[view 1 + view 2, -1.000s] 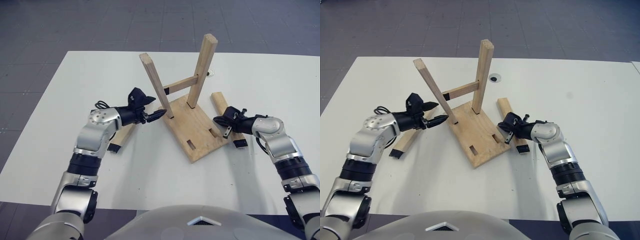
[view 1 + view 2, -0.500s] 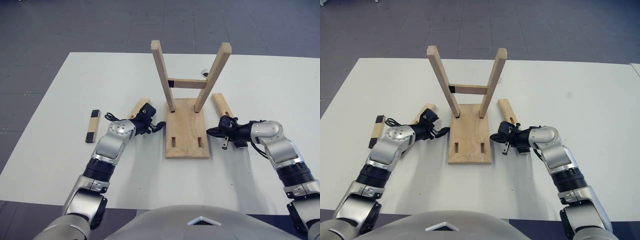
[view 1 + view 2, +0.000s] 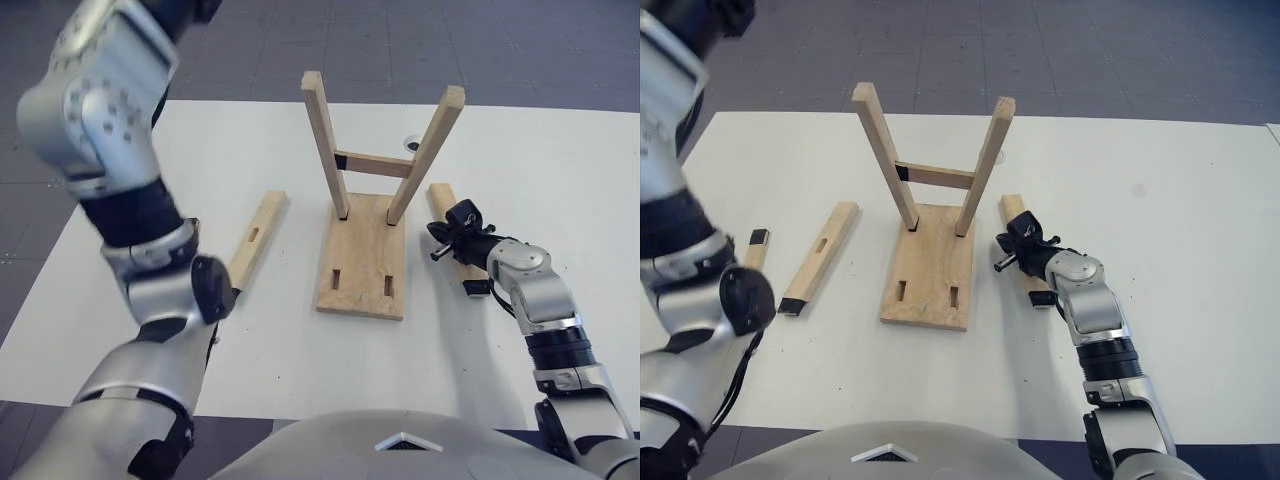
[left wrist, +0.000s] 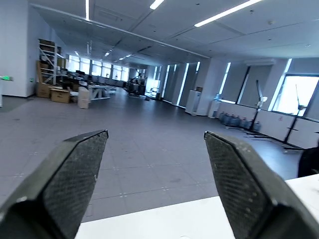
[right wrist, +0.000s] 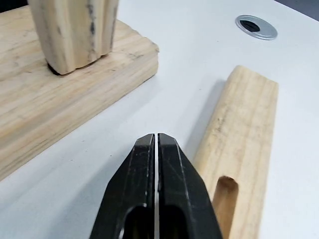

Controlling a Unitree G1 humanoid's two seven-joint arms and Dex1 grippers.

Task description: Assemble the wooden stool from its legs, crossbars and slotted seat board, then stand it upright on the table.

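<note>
The slotted seat board lies flat mid-table. Two legs stand in its far slots, joined by a crossbar; the two near slots are bare. One loose leg lies to the left of the board, another to its right. My right gripper is shut on nothing, low over the table between the board's right edge and that right-hand leg. My left gripper is open and empty, held high and facing out into the room.
A short crossbar lies at the far left of the white table. A round cable grommet sits behind the stool frame. My raised left arm blocks part of the table's left side.
My left arm has lifted off the table and swung up high, uncovering the left leg. My right gripper has pulled back from the board's edge toward the right-hand leg.
</note>
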